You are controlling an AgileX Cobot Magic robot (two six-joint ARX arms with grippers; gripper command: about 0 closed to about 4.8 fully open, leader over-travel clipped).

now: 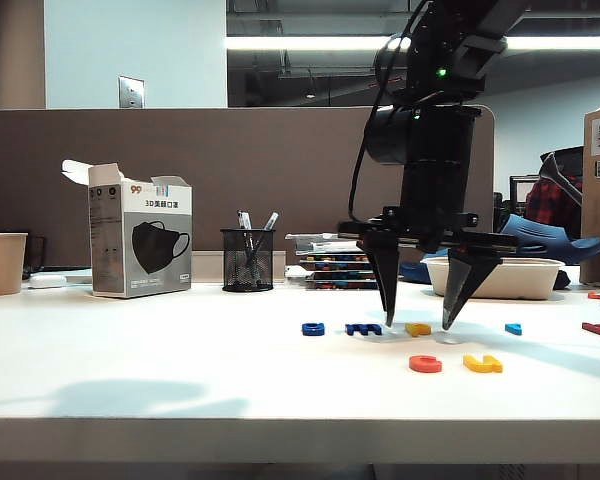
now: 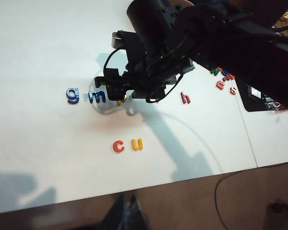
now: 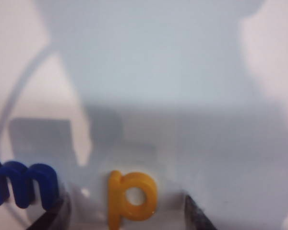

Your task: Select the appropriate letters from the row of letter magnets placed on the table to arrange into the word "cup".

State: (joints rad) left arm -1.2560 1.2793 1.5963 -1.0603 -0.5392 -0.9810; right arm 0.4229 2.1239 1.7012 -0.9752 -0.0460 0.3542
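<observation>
Letters are spread along the table [image 1: 130, 370]. At the left of the row a dark blue "g" [image 1: 313, 328] and a dark blue "m" [image 1: 363, 328] are seen. Next, the yellow "p" [image 1: 417, 328] is bracketed by the right gripper [image 1: 419, 324], whose fingers are spread wide and pointed down, one on each side of it, nothing grasped. Nearer the front edge, the red "c" [image 1: 425, 364] and yellow "u" [image 1: 483, 363] are set side by side. The left gripper is seen closed at the bottom of the left wrist view.
</observation>
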